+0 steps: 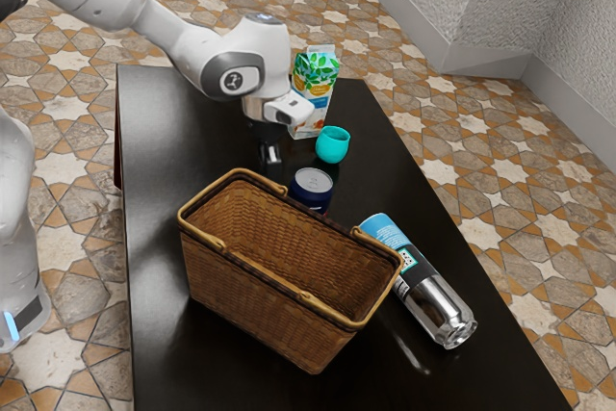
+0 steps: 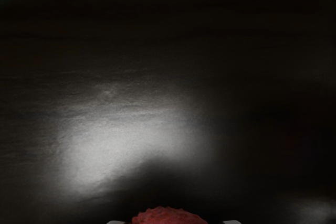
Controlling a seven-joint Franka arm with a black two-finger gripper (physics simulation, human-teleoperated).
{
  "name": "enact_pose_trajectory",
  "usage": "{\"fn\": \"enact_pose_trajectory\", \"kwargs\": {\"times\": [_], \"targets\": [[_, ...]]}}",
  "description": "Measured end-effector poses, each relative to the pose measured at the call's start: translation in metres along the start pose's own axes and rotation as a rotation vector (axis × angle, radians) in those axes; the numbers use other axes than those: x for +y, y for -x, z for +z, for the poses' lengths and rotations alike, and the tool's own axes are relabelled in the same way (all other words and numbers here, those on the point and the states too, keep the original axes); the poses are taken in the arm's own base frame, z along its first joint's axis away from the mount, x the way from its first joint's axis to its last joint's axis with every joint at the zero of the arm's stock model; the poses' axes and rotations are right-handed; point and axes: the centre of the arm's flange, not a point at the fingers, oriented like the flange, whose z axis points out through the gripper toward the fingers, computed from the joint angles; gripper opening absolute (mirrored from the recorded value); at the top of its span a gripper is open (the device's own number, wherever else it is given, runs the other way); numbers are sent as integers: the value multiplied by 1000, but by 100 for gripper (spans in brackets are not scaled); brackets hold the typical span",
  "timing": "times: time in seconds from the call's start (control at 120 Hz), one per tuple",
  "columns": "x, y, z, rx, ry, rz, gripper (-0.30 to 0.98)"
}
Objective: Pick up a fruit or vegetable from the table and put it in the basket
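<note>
The black table (image 1: 159,267) bears a basket (image 1: 255,294), woven inside showing; whether the end effector (image 1: 270,154) is clamped I cannot tell.

The exterior view looks obliquely down from above, at the side of the arm (image 1: 207,55), set back enough to take in most of the black table (image 1: 154,267), with the basket (image 1: 255,305) nearer and the carton (image 1: 314,93) farther off. The wrist view looks from the hand (image 1: 270,154) at the table close up, so the 2 views share the patch of table by the hand
</note>
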Motion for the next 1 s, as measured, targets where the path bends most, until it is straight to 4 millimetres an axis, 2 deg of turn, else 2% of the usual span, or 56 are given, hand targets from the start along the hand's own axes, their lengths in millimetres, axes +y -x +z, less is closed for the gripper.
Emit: {"fn": "enact_pose_trajectory", "kwargs": {"times": [0.133, 0.208, 0.283, 0.35, 0.458, 0.533, 0.592, 0.675, 0.75, 0.8, 0.925, 1.0], "targets": [[7, -16, -24, 51, -19, 24, 17], [12, -30, -56, 112, -47, 54, 17], [26, -39, -92, 175, -68, 98, 17], [52, -44, -122, 228, -80, 160, 17], [108, -51, -168, 310, -85, 275, 16], [146, -53, -185, 340, -85, 350, 17], [185, -52, -194, 354, -80, 422, 17], [240, -43, -194, 355, -63, 525, 17], [276, -30, -178, 324, -38, 595, 16], [286, -25, -167, 300, -29, 614, 16], [294, -19, -142, 247, -13, 616, 16], [302, -8, -119, 200, 2, 621, 16]]}}
